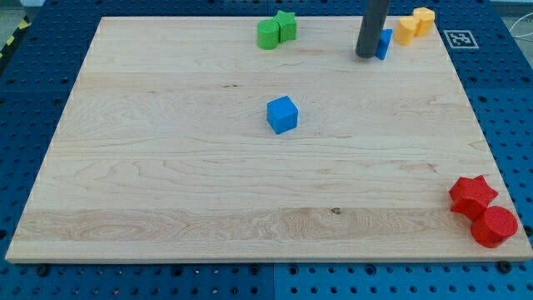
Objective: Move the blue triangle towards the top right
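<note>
Blue triangle (385,43) near surface (166,167) top right, touching tool tip (365,55); rod only, nothing clamped.

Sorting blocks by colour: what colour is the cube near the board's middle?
Blue; the cube shows plainly in the camera view.

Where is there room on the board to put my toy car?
Plenty of bare wood left of the blue cube and below it, up to the red star. Crowded at the top: green blocks, my tip, blue triangle, yellow blocks.
</note>
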Controlling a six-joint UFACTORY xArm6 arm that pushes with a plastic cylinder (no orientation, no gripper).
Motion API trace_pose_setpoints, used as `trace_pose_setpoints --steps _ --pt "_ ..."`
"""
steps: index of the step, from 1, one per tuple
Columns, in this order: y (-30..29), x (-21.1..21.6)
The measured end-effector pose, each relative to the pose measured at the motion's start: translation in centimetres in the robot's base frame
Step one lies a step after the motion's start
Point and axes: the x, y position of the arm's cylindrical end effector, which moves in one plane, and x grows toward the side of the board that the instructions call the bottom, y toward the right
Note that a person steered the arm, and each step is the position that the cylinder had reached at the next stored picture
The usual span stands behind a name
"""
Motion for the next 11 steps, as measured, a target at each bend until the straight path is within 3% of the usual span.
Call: trace_pose_setpoints --steps 2,6,11 --pt "3.9 0.9" --pt "4.0 -2.2" --pt "2.1 -1.5"
